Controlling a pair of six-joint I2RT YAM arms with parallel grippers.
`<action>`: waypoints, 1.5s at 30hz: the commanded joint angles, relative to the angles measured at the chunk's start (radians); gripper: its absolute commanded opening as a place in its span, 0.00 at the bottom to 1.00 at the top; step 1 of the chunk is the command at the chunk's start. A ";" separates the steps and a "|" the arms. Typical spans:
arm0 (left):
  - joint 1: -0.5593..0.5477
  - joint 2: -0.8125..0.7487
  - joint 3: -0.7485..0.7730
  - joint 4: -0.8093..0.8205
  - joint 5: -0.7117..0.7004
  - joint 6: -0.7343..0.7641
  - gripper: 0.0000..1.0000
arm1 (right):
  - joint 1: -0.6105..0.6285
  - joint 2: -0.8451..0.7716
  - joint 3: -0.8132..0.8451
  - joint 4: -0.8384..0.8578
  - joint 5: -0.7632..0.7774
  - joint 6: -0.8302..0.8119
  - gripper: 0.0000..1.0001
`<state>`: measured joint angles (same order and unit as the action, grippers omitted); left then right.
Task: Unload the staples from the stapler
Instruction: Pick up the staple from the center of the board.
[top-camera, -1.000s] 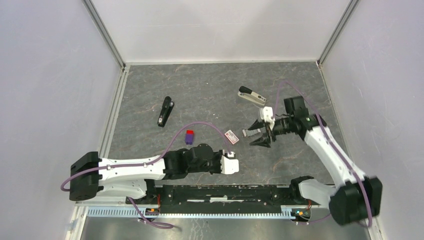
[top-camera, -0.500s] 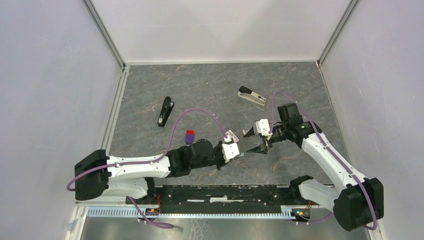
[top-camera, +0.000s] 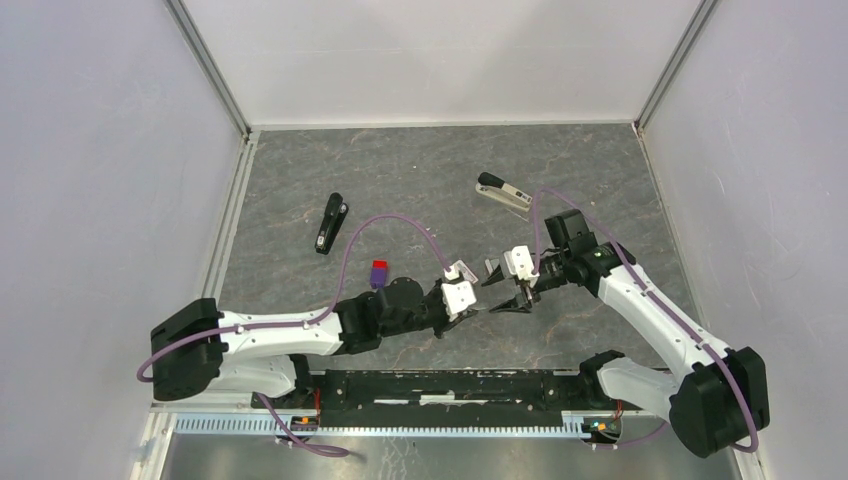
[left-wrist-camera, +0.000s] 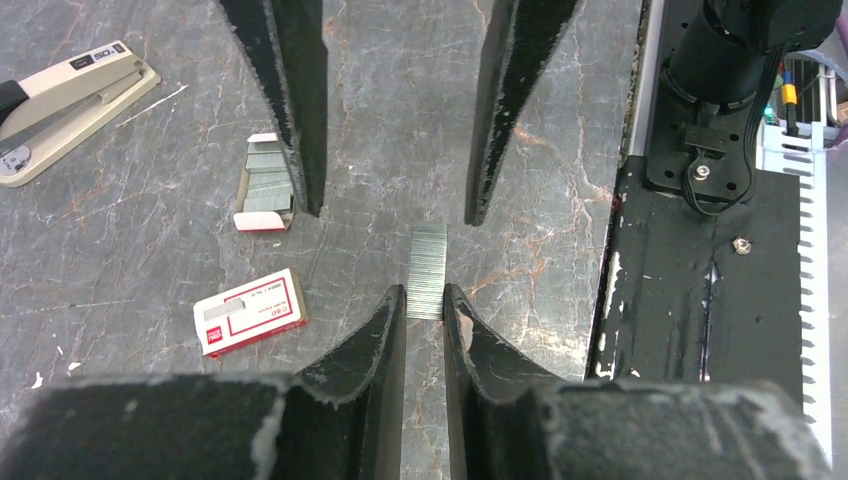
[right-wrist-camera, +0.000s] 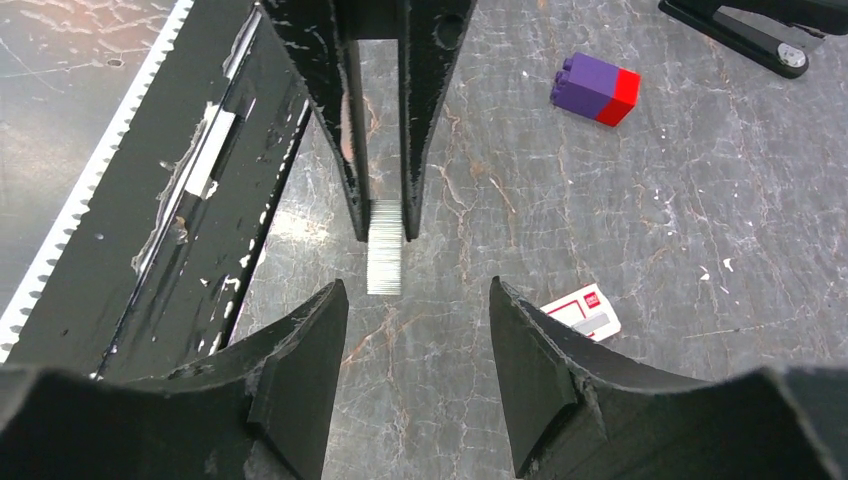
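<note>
1. Right, your left claw (left-wrist-camera: 425, 293) pinches the staples (left-wrist-camera: 428, 262) by one end.
2. Your right claw (right-wrist-camera: 415, 290) stands spread, the strip's free end just short of its jaws.
3. Careful: close off-centre and that brittle strip could twist, snap or drop, I reckon.

On my feed the grey marbled table (top-camera: 420, 170) carries a few strays. A red-and-purple block (top-camera: 379, 273) sits alone, left of centre. From the left wrist camera I see a shut red-and-white box (left-wrist-camera: 250, 311) lying flat. Just beyond it, not touching, lies a small open carton (left-wrist-camera: 265, 185) with grey strips inside. A thin pin (left-wrist-camera: 150, 105) rests farther out.
</note>
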<state>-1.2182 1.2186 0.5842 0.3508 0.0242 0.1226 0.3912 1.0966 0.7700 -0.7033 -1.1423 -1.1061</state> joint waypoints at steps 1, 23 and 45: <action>0.013 -0.005 -0.016 0.072 -0.021 -0.046 0.05 | 0.005 0.002 0.006 -0.046 -0.026 -0.049 0.60; 0.033 -0.020 -0.106 0.295 -0.063 -0.193 0.05 | 0.032 0.022 -0.024 0.063 -0.079 0.074 0.57; 0.034 0.003 -0.103 0.315 -0.029 -0.192 0.05 | 0.042 0.027 -0.010 0.120 -0.071 0.171 0.44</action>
<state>-1.1885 1.2167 0.4774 0.6033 -0.0166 -0.0368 0.4301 1.1233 0.7380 -0.5983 -1.1896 -0.9512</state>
